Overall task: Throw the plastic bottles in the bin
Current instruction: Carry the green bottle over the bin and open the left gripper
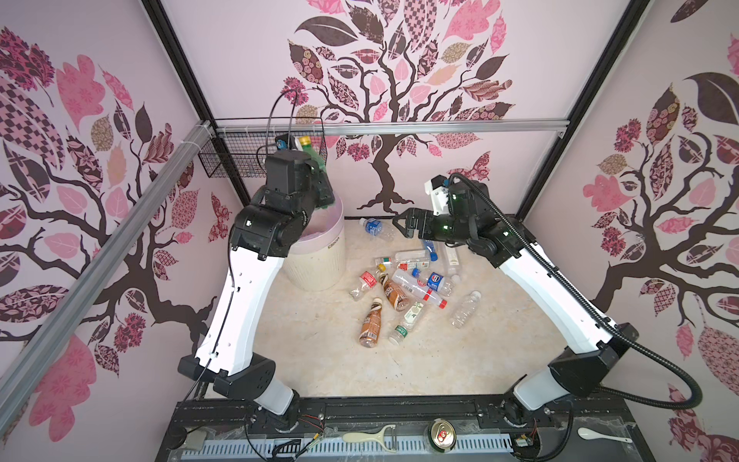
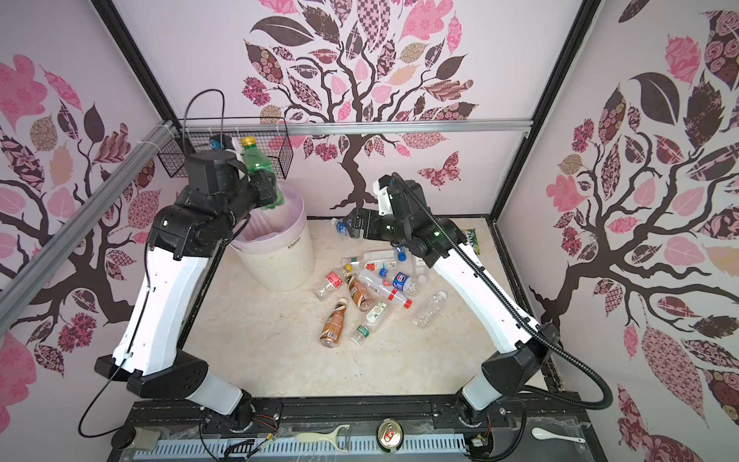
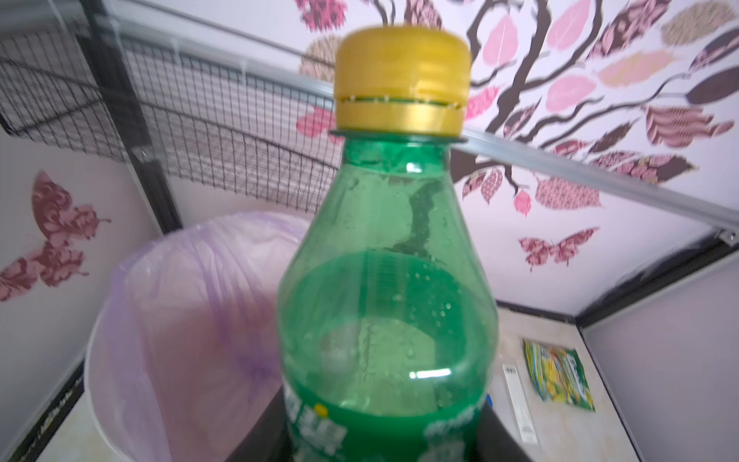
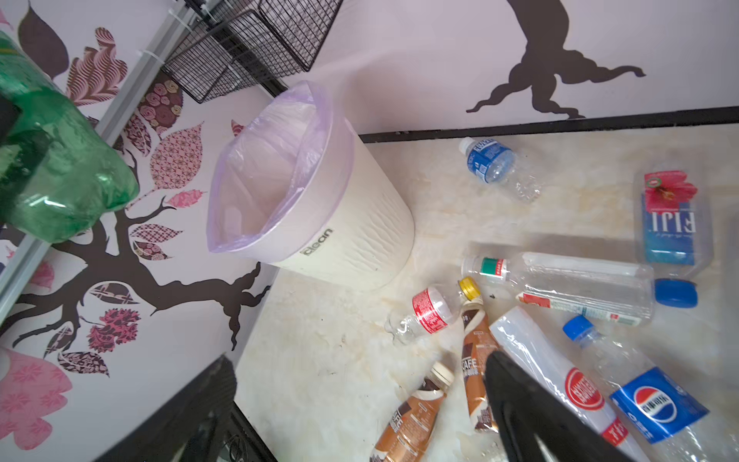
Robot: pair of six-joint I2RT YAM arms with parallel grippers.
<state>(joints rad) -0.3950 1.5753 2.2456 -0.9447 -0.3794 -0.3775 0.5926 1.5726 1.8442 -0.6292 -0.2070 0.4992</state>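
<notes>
Right now the left jaws are clamped around the green bottle [image 2: 258, 162], cap up, over the rim of the bin [image 2: 280, 266] at the bench's [image 2: 260, 360] 10 o'clock. The right jaws gape wide and empty near 12 o'clock. The loose bottles [image 2: 384, 288] lie mid-bench, at 4 o'clock from the bin.

The green bottle [image 3: 388, 304] is cropped by the left wrist view (yellow cap [image 3: 402, 76] blurred).

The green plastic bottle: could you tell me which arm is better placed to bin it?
Left: the left tool grips the green yellow-capped plastic bottle close by the round cream-white ribbed bin; the right tool is open and empty.
</notes>
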